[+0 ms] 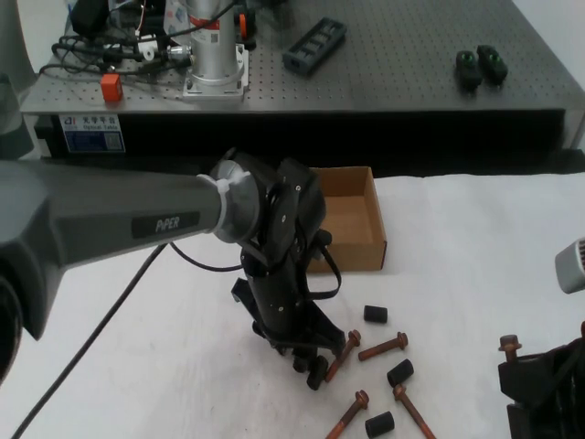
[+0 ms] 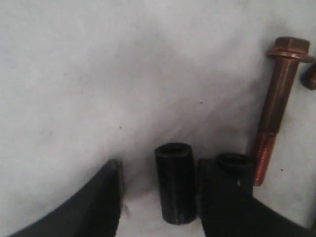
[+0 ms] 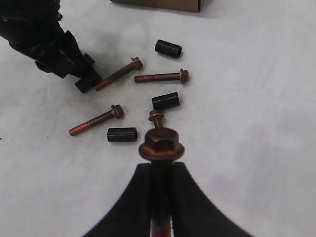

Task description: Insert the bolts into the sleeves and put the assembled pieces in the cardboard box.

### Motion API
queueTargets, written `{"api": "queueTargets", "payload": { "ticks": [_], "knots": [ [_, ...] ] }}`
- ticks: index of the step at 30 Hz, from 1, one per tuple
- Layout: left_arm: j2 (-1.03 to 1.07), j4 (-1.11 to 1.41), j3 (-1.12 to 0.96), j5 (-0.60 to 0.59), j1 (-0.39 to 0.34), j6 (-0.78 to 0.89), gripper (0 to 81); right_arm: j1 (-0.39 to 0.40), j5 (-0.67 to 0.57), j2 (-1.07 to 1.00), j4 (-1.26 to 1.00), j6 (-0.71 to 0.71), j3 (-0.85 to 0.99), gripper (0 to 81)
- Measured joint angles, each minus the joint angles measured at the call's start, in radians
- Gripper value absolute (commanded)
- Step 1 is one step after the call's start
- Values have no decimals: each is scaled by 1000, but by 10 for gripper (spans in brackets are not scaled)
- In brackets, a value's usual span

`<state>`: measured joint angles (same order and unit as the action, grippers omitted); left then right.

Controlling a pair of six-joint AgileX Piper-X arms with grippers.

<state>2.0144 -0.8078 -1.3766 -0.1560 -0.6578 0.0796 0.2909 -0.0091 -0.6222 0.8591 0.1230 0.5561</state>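
Two jobs are running side by side. The left gripper (image 1: 311, 358) is sitting low on the cloth (image 1: 475, 256), its fingers parted around a sleeve (image 2: 175, 182). That sleeve is lying on its side between them with a wide gap on one side and almost none on the other, so nothing is being squeezed yet. Straddling it from above is probably meant to keep the bore facing sideways once the fingers close.

The right gripper (image 3: 161, 169) is waiting well apart, at the right of the cloth, clamping a bolt (image 3: 161, 148) by its shank. The flanged head is poking out past the fingertips, and the thread is running back between them. With the head leading, I am judging that a turn or regrip is coming before that thread can meet a bore.

Crowding is the trouble on the left. A second sleeve (image 2: 236, 163) is lying just behind one finger, touching or nearly so, and a near bolt (image 2: 279, 108) is lying just beside it; either could be getting nudged as the fingers close. More loose bolts (image 3: 162, 77) and spare sleeves (image 3: 165, 100) are lying scattered between the two grippers.

The box (image 1: 352, 219) is sitting open beyond the left arm, which is hiding part of its floor.
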Motion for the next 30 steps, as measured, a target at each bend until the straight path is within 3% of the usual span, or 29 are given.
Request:
{"api": "queueTargets", "payload": {
  "ticks": [3,10,13,16,20,25,30],
  "knots": [
    [3,-5,0,10,0,0,6,0,0,0,-1,0,0,0],
    [-18,-24,7,-15,0,-1,7,0,-87,0,-92,16,0,0],
    [-166,21,134,-32,-12,-1,7,0,-151,0,-183,48,0,0],
    [-377,225,332,-44,-28,25,7,0,-219,0,-290,94,0,0],
    [-814,801,700,-265,-60,71,7,2,-371,-36,-598,235,0,0],
    [-939,1020,825,-365,-64,137,7,11,-486,-126,-876,388,0,0],
    [-976,1075,845,-400,-64,166,7,70,-564,-259,-1133,497,0,0]
  ]
}}
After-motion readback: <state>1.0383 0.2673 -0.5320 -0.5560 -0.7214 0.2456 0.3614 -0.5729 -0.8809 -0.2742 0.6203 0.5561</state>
